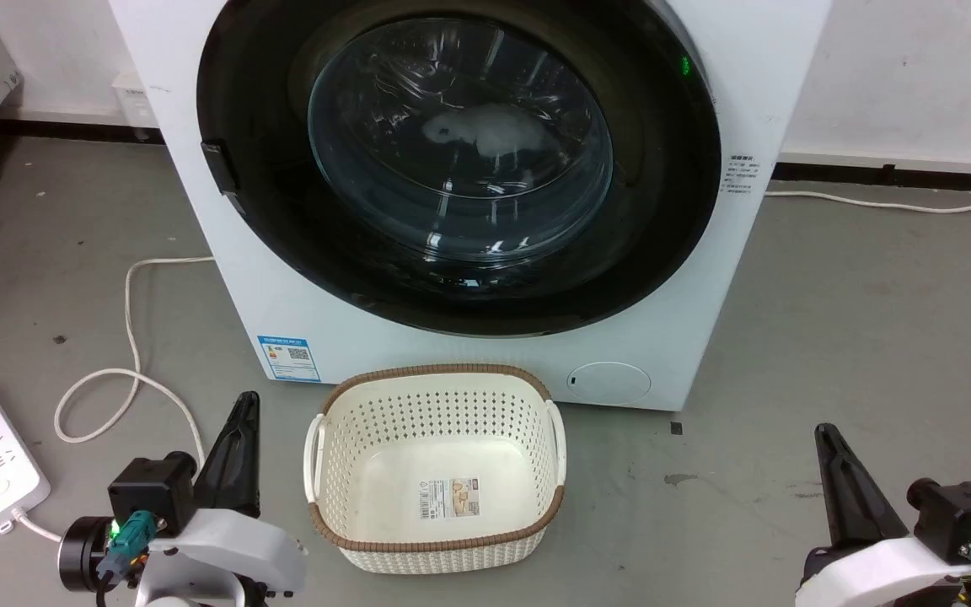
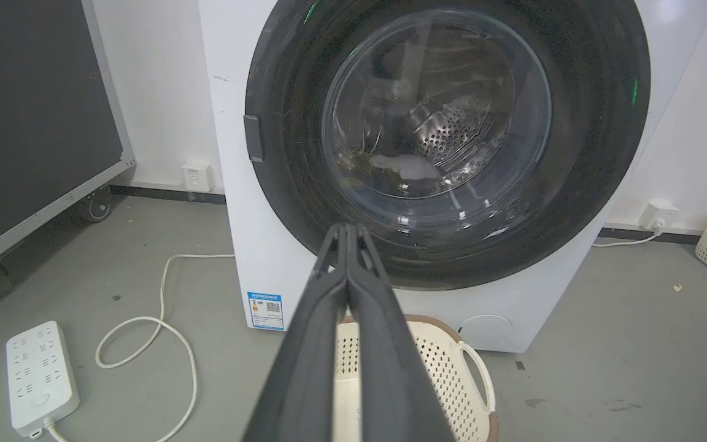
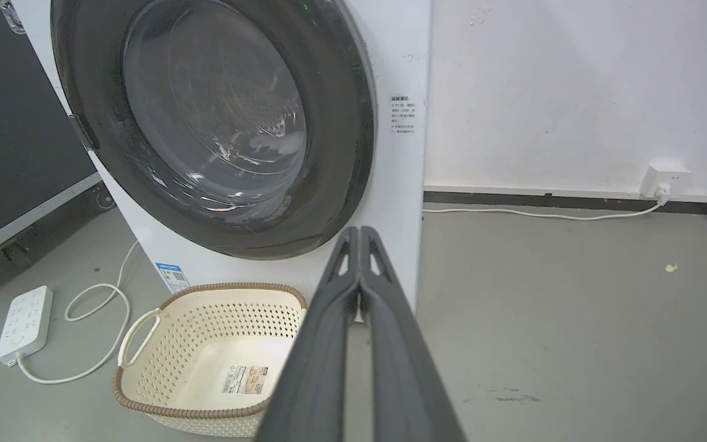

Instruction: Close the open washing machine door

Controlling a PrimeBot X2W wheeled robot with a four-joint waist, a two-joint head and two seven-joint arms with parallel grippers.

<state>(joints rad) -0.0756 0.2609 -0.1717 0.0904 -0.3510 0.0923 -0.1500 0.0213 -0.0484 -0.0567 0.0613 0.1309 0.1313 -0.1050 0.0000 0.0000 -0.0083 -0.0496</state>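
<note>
Head view, nearest first: the left gripper (image 1: pixel 245 406) and the right gripper (image 1: pixel 825 436) sit low, well short of the big white front-loading washing machine (image 1: pixel 351 337). Each has its two long dark fingers pressed together on nothing, and the wrist views confirm this for the left (image 2: pixel 347 232) and the right (image 3: pixel 359 233). Between them, and just in front of the machine's base, stands an empty cream perforated plastic laundry basket with a brown woven rim (image 1: pixel 439 371). Beyond it, the very large round washing machine door (image 1: pixel 460 152), a glossy black rim around a bulging clear glass window, is at the machine's front. What I cannot tell is whether the latch has caught, and so whether the closing is done. Being round, the door has no real long axis. A small dark tab (image 1: pixel 216 164) marks the rim edge on the machine's side nearer the left gripper.
</note>
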